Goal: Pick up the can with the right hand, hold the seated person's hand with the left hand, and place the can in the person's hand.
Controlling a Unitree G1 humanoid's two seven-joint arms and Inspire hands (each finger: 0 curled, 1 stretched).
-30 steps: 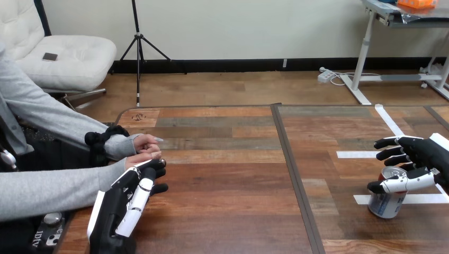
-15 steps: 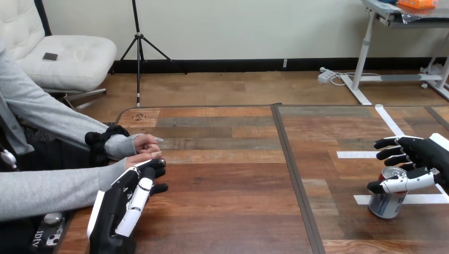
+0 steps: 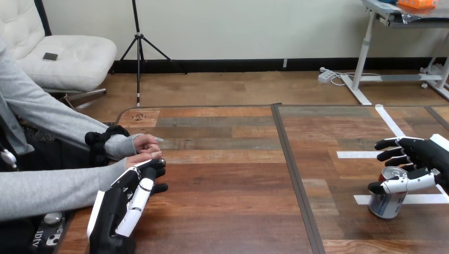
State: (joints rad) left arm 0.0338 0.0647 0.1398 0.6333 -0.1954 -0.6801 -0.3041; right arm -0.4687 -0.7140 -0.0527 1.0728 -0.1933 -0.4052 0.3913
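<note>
A silver can (image 3: 387, 197) stands upright on the table's right part, near the right edge. My right hand (image 3: 423, 155) is at the can's top, fingers straight and spread behind the rim, thumb lying across the front of the can's upper part; it is open. At the table's left side the person's two hands (image 3: 142, 148) rest together on the table edge. My left hand (image 3: 122, 203) is held above the table just in front of them, fingers straight, its fingertips (image 3: 156, 166) touching or just beside the person's nearer hand; I cannot tell which.
White tape strips (image 3: 362, 154) mark the table's right part around the can. A dark seam (image 3: 293, 169) runs front to back down the table's middle. A small black device (image 3: 45, 230) sits off the front left corner.
</note>
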